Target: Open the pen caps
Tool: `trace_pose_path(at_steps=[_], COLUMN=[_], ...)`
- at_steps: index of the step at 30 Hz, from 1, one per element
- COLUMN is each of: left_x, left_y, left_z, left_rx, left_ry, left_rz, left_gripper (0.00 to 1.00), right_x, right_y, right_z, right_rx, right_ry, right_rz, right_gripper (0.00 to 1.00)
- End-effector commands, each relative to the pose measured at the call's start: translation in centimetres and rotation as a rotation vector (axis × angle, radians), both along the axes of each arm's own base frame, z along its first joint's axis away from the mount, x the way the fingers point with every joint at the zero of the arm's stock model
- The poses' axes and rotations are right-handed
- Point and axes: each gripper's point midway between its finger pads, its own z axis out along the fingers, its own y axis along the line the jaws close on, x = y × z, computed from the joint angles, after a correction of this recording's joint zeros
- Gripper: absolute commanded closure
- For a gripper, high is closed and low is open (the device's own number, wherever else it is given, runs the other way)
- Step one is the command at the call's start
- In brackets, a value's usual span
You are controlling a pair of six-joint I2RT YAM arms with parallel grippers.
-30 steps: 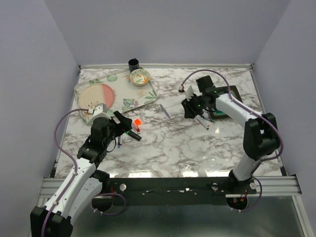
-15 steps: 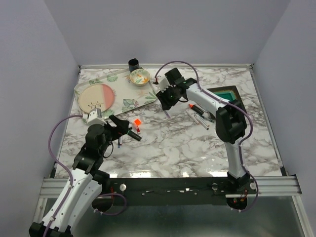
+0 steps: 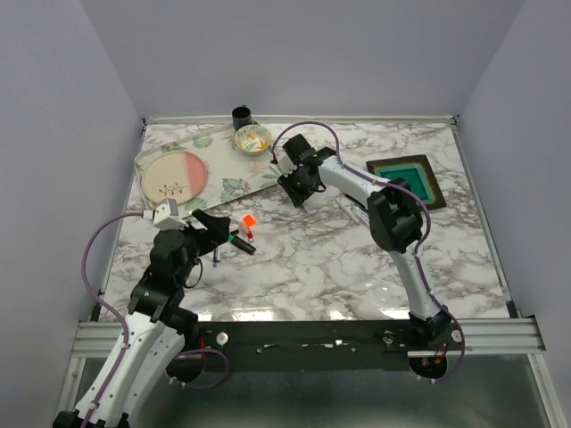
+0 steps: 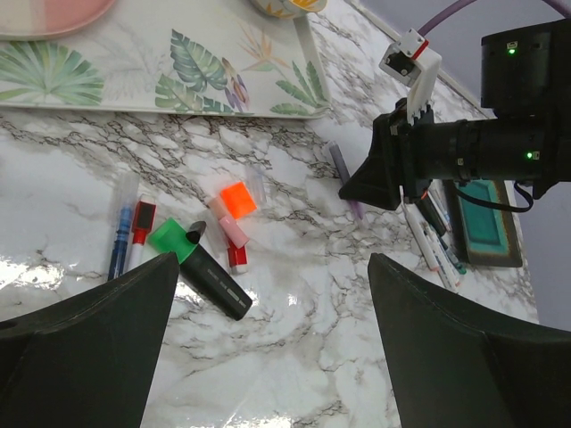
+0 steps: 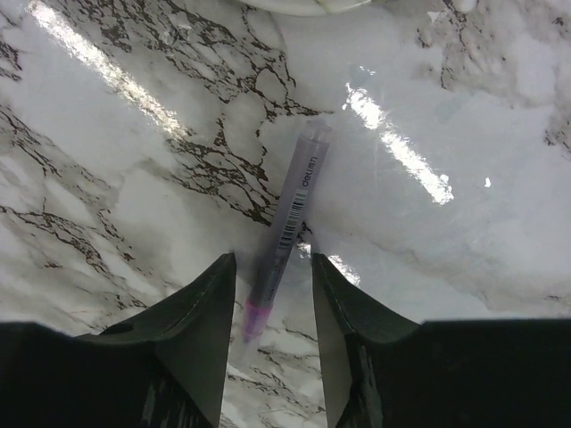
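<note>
My right gripper (image 3: pixel 300 189) is open and low over a lone lilac pen (image 5: pixel 291 209) with a pink tip; its jaws stand on either side of the pen's tip end without closing on it. My left gripper (image 4: pixel 272 357) is wide open and empty above bare marble. Ahead of it lie a black highlighter (image 4: pixel 212 276) with a green end, a loose orange cap (image 4: pixel 238 198), a pink cap (image 4: pixel 232 230), a red cap (image 4: pixel 236 259), a blue pen (image 4: pixel 119 241) and a red-capped pen (image 4: pixel 141 223). Several thin pens (image 4: pixel 428 236) lie to the right.
A floral tray (image 3: pixel 234 183) holding a pink plate (image 3: pixel 174 176) and a small bowl (image 3: pixel 252 138) lies at the back left, with a black cup (image 3: pixel 241 116) behind it. A teal tray (image 3: pixel 406 178) sits at the back right.
My right arm swung left from the pens near the teal tray to the lone lilac pen and came down around it. My left arm shifted only slightly.
</note>
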Motion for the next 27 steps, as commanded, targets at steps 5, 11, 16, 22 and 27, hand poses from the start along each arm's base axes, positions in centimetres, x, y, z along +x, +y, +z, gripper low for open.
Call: trace_pose_path(at_steps=[5,11,16,22,27], left_x=[0.0,0.1,-0.5,-1.0,-1.0], left_y=[-0.7,-3.9,-7.4,-11.6,-15.6], left_z=[0.1,0.7,1.2,3.1,5.1], left_rx=[-0.015,-0.050,-0.134,-0.298,-0.318], left_ry=[-0.018,-0.056,-0.072,-0.133,-0.175], left_rz=[-0.034,-0.212,-0.402,-0.546,-0.587], left_gripper=[0.04,0.04,0.05,0.04,0.05], right_x=[-1.0,-2.7,-5.9,-10.6,-9.8], right_y=[-1.2,-2.2,-1.5,-1.7,-5.1], right_z=[-1.5,-0.3,5.9,10.8,16.2], right_rx=[-0.079,-0.053,0.158,0.404,0.642], right_ry=[0.042,0.037,0.036,0.012,-0.066], right_rz=[-0.016,-0.028,0.000,0.114,0.014], right_gripper=[0.87,0.99,1.00,1.00,1.00])
